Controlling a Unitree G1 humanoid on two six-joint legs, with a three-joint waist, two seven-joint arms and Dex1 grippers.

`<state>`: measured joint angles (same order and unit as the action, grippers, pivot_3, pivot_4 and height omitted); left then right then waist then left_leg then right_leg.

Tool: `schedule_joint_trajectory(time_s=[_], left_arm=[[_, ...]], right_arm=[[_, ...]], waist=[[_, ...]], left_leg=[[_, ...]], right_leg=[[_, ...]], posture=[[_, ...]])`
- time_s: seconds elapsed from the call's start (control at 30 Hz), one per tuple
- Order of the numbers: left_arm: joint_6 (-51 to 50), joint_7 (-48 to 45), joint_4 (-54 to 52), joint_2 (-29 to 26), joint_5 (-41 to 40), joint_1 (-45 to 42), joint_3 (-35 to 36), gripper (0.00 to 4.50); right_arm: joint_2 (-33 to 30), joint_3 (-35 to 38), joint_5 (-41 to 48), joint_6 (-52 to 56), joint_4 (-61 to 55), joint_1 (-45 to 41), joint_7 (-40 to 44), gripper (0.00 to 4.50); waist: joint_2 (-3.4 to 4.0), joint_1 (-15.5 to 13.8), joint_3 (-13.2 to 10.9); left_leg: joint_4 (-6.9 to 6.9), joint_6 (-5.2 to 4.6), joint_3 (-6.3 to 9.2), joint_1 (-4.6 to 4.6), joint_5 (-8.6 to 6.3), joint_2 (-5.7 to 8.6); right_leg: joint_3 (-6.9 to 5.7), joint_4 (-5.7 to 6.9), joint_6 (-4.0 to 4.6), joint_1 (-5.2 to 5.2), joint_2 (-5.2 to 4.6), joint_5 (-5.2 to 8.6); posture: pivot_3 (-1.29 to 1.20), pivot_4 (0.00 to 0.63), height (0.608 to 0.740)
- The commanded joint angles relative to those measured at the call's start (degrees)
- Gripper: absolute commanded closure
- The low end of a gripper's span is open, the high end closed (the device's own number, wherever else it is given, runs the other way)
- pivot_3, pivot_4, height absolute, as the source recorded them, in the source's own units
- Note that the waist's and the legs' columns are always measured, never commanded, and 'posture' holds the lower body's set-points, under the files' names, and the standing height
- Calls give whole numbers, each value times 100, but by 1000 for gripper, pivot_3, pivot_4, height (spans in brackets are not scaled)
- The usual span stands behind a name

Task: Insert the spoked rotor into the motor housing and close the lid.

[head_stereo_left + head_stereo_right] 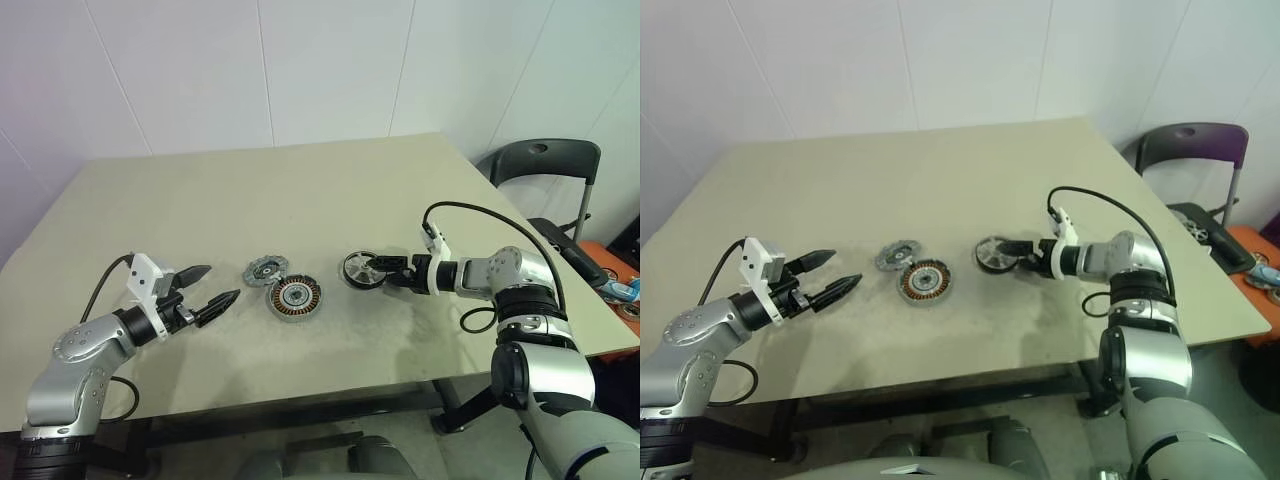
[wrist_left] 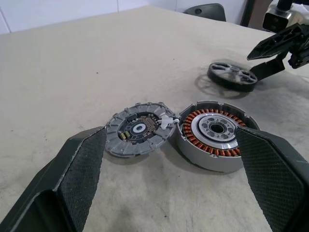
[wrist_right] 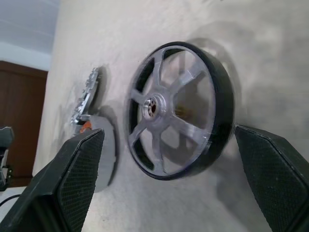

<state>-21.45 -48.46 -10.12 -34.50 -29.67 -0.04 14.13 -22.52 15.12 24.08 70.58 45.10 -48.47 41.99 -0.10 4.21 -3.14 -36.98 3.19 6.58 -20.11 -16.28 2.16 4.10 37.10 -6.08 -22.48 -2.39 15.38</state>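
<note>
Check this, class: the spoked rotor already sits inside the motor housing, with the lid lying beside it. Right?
Not right. The spoked rotor lies on the table, apart from the motor housing, as the left eye view shows. The lid does lie beside the housing.

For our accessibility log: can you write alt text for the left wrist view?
Between the open left gripper fingers, the grey lid lies touching the copper-wound housing on a beige table. Beyond them, the open right gripper reaches the spoked rotor.
</note>
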Motion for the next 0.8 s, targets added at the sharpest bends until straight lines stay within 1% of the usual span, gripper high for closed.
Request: schedule_joint_trajectory(time_s=[0.03, 0.2, 0.23, 0.3, 0.33, 0.63, 0.67, 0.8], left_arm=[[106, -14, -150, -63, -23, -54, 77, 0], [105, -23, -149, -71, -19, -61, 72, 0], [104, -25, -148, -71, -19, -65, 69, 0], [102, -24, -141, -70, -17, -80, 63, 0], [102, -22, -137, -69, -15, -88, 60, 0], [112, -15, -130, -61, -9, -73, 83, 0], [110, -17, -130, -61, -11, -70, 88, 0], [107, -14, -133, -65, -11, -66, 91, 0]], right_arm=[[192, 57, 199, 227, -39, -101, -95, 9], [258, 119, 262, 359, -203, -55, -259, 9], [274, 138, 278, 369, -220, -49, -295, 186], [308, 172, 307, 385, -235, -47, -371, 606], [323, 192, 316, 385, -238, -48, -413, 915], [339, 442, 406, 378, -214, -79, -729, 3973], [326, 447, 440, 402, -242, -77, -734, 4076], [291, 462, 595, 558, -373, -91, -715, 4076]], waist=[[0, -2, 0], [0, -12, 0], [0, -14, 0], [1, -15, 0], [1, -15, -1], [5, -31, -3], [5, -33, -3], [5, -31, -3]], left_leg=[[0, 0, 0, 0, 0, 0], [1, 0, 1, -4, 0, 0], [1, 0, 1, -5, 0, 0], [1, 0, 1, -7, 0, 1], [0, 0, 1, -9, 0, 2], [0, 0, 1, -25, 0, 7], [0, 0, 2, -22, 0, 7], [-2, -1, 3, -22, 0, 7]], right_leg=[[0, 0, 0, 0, 0, 0], [0, 0, 0, -3, -1, 0], [0, -1, 0, -4, -1, 0], [-1, -1, 0, -5, -3, 0], [0, -1, 0, -7, -3, 0], [-1, -4, 0, -18, -10, 0], [-2, -4, 0, -15, -9, 0], [-3, -3, 0, -15, -9, 0]], posture=[[0, 0, 740], [0, 0, 740], [0, 0, 740], [0, 0, 740], [0, 0, 740], [0, 0, 740], [0, 0, 740], [0, 0, 740]])
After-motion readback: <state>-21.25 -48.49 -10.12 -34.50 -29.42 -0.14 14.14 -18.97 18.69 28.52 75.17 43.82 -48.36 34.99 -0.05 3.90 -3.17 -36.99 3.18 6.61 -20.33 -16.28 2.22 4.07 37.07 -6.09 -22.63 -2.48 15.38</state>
